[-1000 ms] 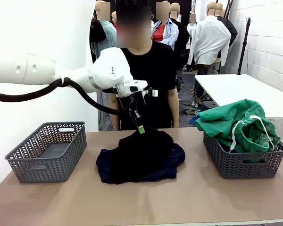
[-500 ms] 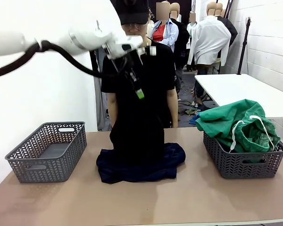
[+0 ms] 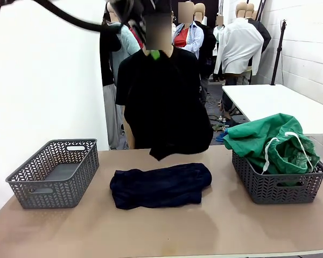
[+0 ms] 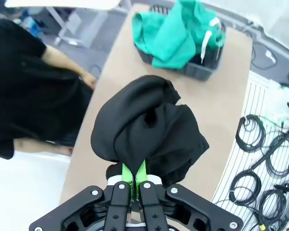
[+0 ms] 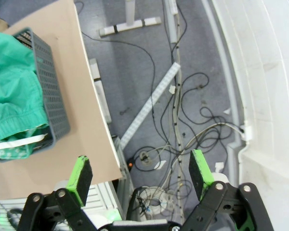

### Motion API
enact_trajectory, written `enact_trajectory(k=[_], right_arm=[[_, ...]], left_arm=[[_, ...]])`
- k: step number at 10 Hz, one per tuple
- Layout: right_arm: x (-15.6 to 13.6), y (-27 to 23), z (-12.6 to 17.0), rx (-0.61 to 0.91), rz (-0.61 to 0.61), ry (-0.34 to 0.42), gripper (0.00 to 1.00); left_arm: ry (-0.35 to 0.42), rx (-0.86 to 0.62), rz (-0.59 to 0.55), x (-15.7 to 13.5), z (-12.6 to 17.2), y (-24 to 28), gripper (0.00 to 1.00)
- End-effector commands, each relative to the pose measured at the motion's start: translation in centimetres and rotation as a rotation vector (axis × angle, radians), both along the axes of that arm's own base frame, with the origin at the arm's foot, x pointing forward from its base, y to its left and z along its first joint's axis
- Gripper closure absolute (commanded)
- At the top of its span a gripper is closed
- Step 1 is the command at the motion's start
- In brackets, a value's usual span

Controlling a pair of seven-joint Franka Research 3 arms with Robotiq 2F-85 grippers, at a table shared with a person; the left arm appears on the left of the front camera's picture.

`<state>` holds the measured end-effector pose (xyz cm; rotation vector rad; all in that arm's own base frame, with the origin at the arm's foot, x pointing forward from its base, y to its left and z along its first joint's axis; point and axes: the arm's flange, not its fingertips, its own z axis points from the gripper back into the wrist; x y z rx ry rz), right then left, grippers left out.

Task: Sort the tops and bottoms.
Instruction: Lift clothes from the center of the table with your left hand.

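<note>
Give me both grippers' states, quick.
Left gripper: closed on the black garment.
Right gripper: open, holding nothing.

A plain white wall (image 3: pixel 48 80) rises beyond the tan worktop's (image 3: pixel 167 231) far left corner; a white block wall (image 3: pixel 307 43) runs along the right. A white table (image 3: pixel 269 102) stands past the far right corner, and black cables (image 5: pixel 201 114) trail over the grey floor (image 5: pixel 111 86).

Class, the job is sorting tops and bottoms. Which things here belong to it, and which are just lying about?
Belong to the job:
black garment, held in the left gripper
navy garment on the table
green bottoms in the right basket
empty left basket

Just lying about:
floor cables
white side table
</note>
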<state>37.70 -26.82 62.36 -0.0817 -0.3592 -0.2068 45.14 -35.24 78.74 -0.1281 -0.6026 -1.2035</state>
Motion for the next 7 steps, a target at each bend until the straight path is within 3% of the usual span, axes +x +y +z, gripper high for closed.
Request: enact_trajectory(k=[1, 6, 7], right_arm=[[-0.2, 0.1, -0.2, -0.009, 0.009, 0.011, 0.00], [-0.2, 0.1, -0.2, -0.009, 0.009, 0.011, 0.00], [-0.2, 0.1, -0.2, -0.009, 0.009, 0.011, 0.00]], left_arm=[[-0.046, -0.022, 0.052, -1.8, 4.1, -0.9, 1.00], [-0.077, -0.061, 0.069, -8.7, 5.6, 0.8, 1.00], [-0.078, -0.047, 0.044, -6.4, 6.1, -0.3, 1.00]])
